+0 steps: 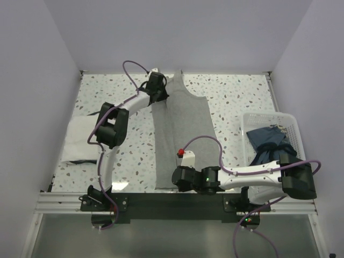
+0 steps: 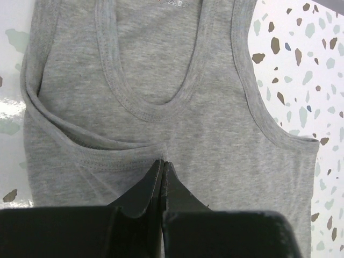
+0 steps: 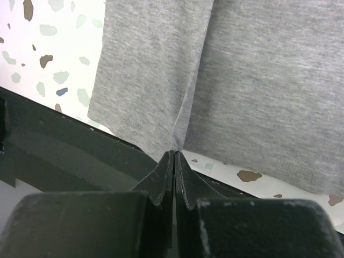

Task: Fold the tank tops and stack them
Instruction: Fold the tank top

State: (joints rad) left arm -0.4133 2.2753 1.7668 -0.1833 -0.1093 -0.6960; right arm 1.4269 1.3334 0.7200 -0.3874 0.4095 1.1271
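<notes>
The wrist views and the top external view show left claw (image 2: 162, 163) and right claw (image 3: 173, 155) clamping the grey tank top (image 2: 215, 140).

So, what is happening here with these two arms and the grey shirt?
Two robot arms are folding a light grey sleeveless knit tank top that lies on the speckled table. The left tool is shut on the fabric near the armhole, and the right tool is shut on the hem at the near edge. One long side seems folded over. A folded white garment lies to the left. A white plastic lattice basket on the right holds a dark blue garment.
</notes>
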